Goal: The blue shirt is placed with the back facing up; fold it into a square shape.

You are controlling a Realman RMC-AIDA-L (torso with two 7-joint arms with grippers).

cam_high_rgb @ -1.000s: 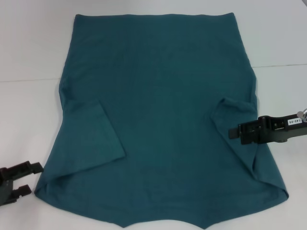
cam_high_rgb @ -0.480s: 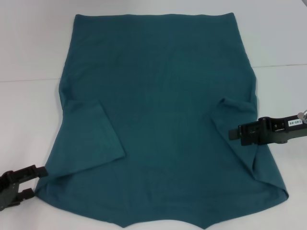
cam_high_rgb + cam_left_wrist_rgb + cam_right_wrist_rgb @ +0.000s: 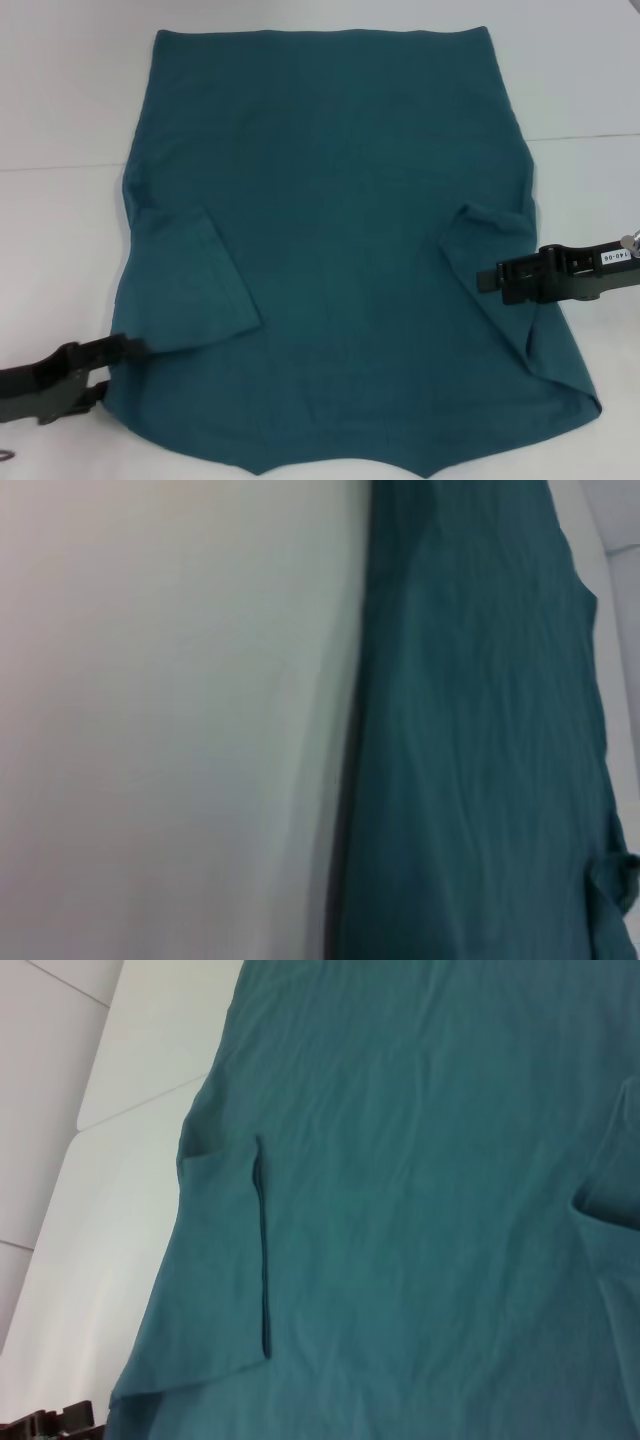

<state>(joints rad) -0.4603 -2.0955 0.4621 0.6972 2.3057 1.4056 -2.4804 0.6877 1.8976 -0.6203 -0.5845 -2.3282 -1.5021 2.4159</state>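
Left gripper (image 3: 125, 347) fingertips at near-left edge of flat teal-blue knit shirt (image 3: 340, 200), finger gap unclear; right gripper (image 3: 487, 279) by the right sleeve.

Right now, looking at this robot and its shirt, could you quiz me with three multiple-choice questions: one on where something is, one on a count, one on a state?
1. Where is the left gripper?
A. at the shirt's near left edge
B. over the far hem
C. off beyond the right sleeve

2. How many sleeves of the blue shirt lie folded in onto its body?
A. none
B. one
C. two

3. How does the shirt lie?
A. bunched in a heap
B. spread flat, plain side up
C. hanging from a gripper

Answers: 1 A, its tip meets the fabric there. 2 C, one flap each side. 3 B, no lettering shows; the right gripper hovers by the right sleeve.
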